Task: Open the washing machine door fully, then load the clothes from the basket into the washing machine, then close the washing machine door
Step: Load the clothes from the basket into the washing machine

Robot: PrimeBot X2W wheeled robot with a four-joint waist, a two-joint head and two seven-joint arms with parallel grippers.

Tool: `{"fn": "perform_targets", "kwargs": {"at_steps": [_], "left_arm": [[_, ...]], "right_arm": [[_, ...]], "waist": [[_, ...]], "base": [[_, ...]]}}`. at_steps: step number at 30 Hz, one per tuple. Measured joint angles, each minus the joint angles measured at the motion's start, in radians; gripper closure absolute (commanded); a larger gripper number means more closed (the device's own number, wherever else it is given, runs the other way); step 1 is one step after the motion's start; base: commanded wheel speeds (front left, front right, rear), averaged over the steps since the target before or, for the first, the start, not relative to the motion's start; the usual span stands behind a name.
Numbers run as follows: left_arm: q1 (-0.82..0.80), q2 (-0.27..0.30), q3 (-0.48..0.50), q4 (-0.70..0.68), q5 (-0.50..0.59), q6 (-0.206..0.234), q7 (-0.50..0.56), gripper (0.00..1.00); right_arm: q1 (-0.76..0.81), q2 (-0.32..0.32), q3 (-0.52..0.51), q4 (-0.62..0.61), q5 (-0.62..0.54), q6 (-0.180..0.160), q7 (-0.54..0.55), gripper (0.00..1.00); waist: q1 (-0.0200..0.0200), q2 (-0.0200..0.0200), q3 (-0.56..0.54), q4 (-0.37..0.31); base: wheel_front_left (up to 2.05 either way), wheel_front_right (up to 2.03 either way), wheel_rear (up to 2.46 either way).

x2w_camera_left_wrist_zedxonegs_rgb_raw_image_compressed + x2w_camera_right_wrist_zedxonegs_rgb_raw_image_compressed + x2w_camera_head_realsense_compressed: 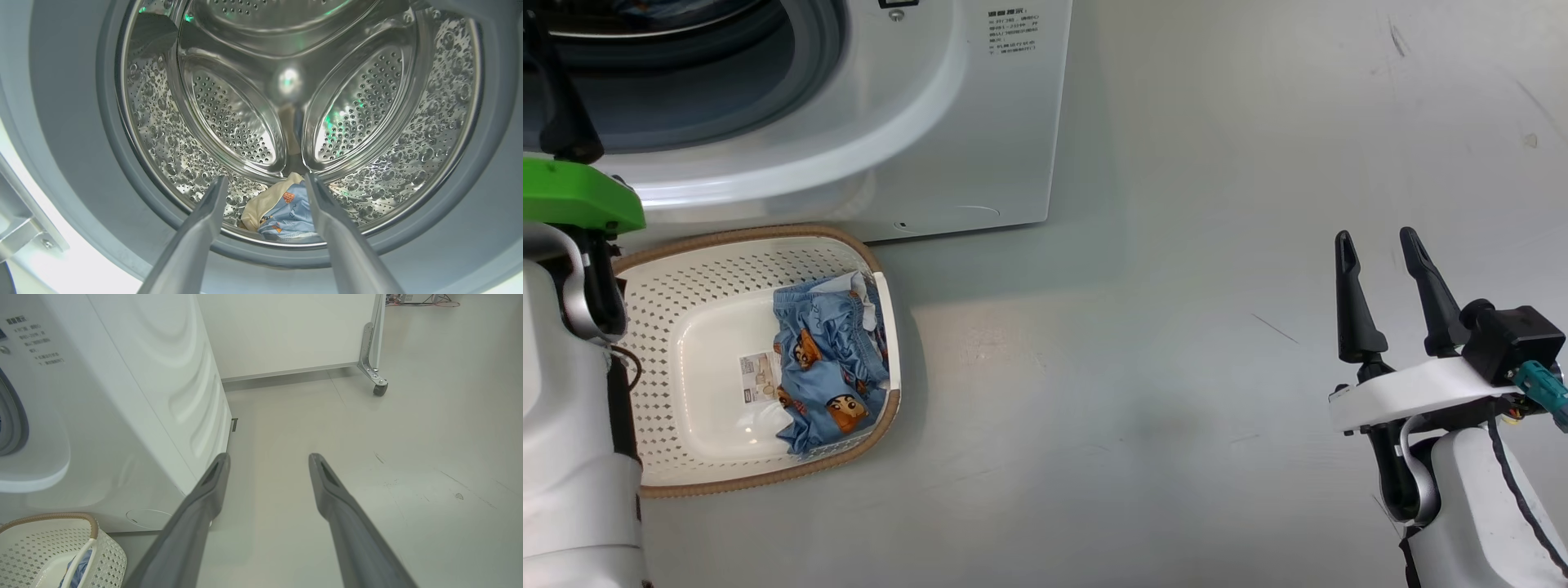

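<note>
The white washing machine (980, 122) stands with its round mouth and grey gasket (73, 134) uncovered; the washing machine door is out of view. My left gripper (265, 179) is open at the mouth, pointing into the steel drum (229, 118). On the drum floor just past its fingertips lie clothes (282, 212), one cream and one light blue. The cream basket (694, 269) sits on the floor below the machine with a light blue printed garment (829, 359) in its right side. My right gripper (1380, 245) hangs open and empty over bare floor, far right of the basket.
My left arm's green wrist part (572, 192) hangs in front of the machine, just under its mouth. A metal hinge bracket (24, 232) sits left of the mouth. A white wheeled partition (374, 355) stands behind the machine. Grey floor (1176, 327) spreads to the right.
</note>
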Motion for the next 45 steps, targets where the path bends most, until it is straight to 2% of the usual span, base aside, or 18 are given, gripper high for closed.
{"fn": "perform_targets", "kwargs": {"at_steps": [26, 45], "left_arm": [[0.351, -0.082, 0.008, -0.182, 0.02, -0.016, 0.0, 0.0], [0.634, -0.094, 0.023, -0.269, 0.039, -0.016, 0.0, 0.0]], "right_arm": [[0.069, 0.0, 0.01, 0.016, -0.008, 0.0, 0.0, 0.0], [0.156, -0.007, 0.015, 0.041, -0.022, 0.0, 0.0, 0.0]], "waist": [[0.0, 0.0, -0.168, 0.03], [-0.0001, 0.0, -0.338, 0.031]], "base": [[0.0, 0.0, 0.0], [0.0, 0.0, 0.0]]}}
